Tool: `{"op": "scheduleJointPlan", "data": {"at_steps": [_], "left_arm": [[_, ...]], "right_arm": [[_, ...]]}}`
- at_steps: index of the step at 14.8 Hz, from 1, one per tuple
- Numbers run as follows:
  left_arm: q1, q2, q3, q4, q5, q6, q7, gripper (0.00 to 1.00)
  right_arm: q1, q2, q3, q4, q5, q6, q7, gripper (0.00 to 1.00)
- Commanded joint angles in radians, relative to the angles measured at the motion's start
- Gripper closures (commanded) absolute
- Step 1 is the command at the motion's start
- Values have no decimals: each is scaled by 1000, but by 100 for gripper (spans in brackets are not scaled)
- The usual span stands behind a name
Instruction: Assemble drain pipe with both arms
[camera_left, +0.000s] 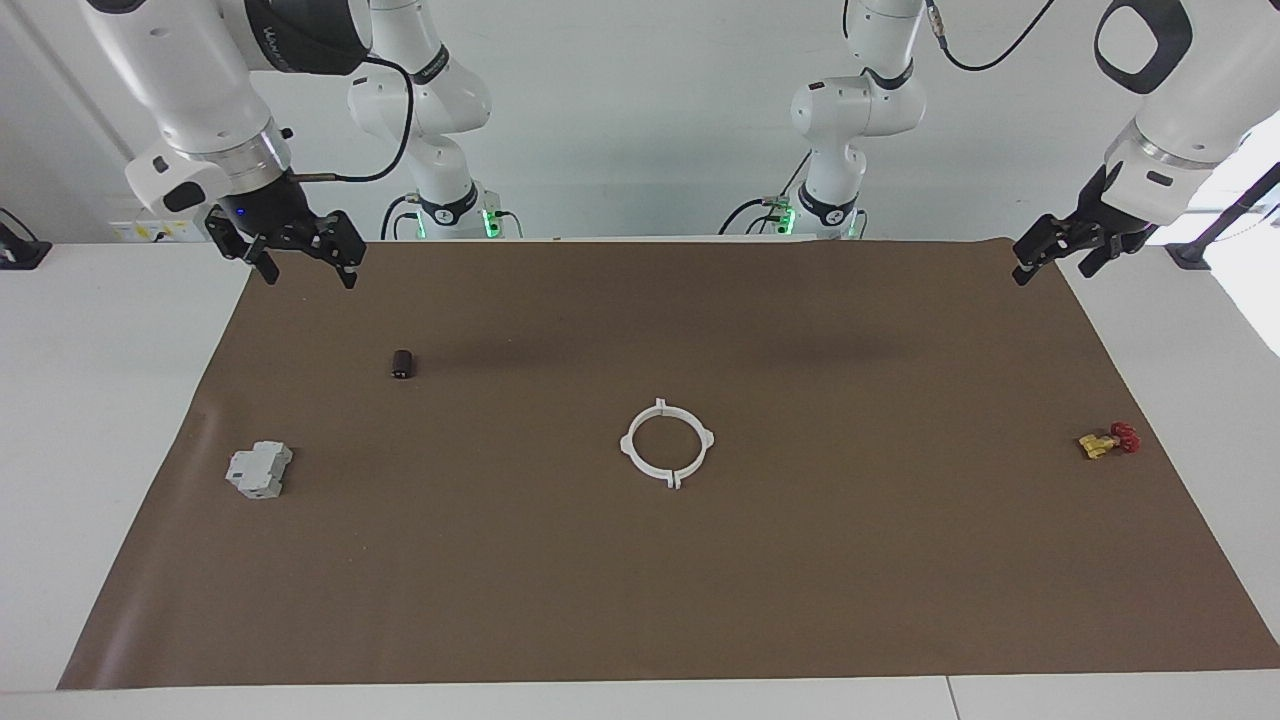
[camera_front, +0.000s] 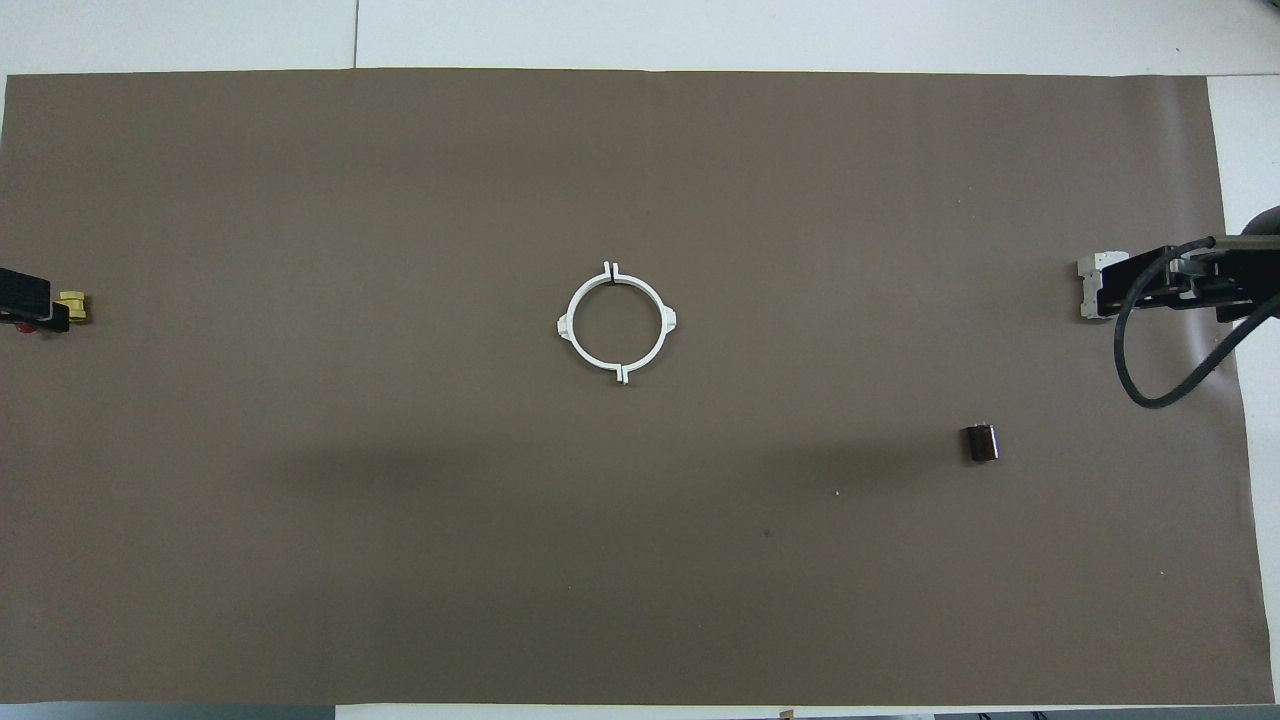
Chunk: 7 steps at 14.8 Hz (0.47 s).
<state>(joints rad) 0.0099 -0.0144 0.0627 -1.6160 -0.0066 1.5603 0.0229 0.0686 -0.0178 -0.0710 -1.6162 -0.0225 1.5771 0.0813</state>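
The drain pipe (camera_left: 707, 439) lies flat in the middle of the brown mat (camera_left: 640, 600). Its two white half-rings stand together as one ring with four outer tabs, with thin seams at two facing tabs; it also shows in the overhead view (camera_front: 565, 324). My right gripper (camera_left: 306, 272) hangs open and empty, high over the mat's corner at the right arm's end. My left gripper (camera_left: 1052, 270) hangs open and empty over the mat's corner at the left arm's end. Both are well apart from the ring. In the overhead view the right gripper (camera_front: 1165, 283) and left gripper (camera_front: 25, 298) show at the edges.
A small dark cylinder (camera_left: 402, 364) lies on the mat toward the right arm's end. A grey blocky box (camera_left: 259, 470) lies farther from the robots than it; from above the raised right gripper partly covers it. A small yellow and red piece (camera_left: 1108, 441) lies toward the left arm's end.
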Motion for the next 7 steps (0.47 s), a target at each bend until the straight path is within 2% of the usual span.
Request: {"op": "scheduleJointPlan", "data": {"at_steps": [1,7], "left_arm": [[6,-9,0,-16,-10,-11,22,0],[5,-12,0,-16,-9,-9,15,0]], "right_arm": [[-18,-4,11,6,6,-6,-23,0],[-16,-4,11,6,6,1,-23,0]]}}
